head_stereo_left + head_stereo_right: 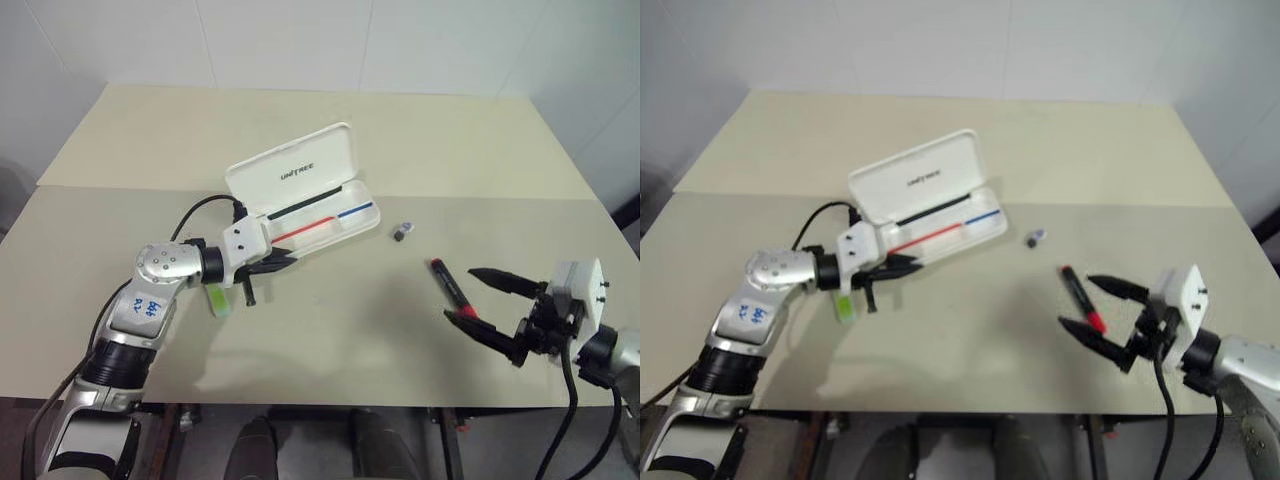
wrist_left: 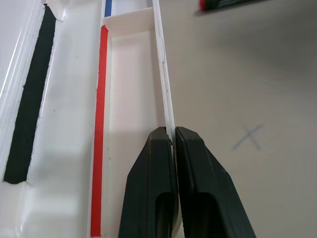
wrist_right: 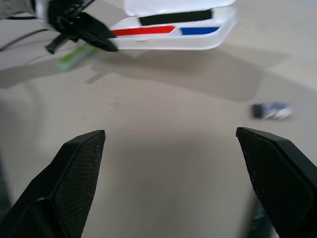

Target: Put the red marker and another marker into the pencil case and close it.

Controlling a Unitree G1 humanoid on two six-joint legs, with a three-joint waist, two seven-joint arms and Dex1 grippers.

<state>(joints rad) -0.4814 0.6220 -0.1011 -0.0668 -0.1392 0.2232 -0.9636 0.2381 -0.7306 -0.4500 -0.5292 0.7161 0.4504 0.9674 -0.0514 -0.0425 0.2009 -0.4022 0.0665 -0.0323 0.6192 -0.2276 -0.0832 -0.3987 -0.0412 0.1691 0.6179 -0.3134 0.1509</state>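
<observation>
Case (image 1: 300,185) sits open and empty. Left gripper (image 1: 283,261), jaws pressed together, at its near rim; right gripper (image 1: 480,297), jaws spread, should grab the red marker (image 1: 449,286) next.

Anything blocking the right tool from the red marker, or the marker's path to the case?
Nothing visible. The open right tool sits right by the red marker on bare table. A small grey bit lies near the route to the open case, off to the side.

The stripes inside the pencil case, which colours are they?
Black, red and blue stripes in the pencil case, best in the left eye view.
</observation>
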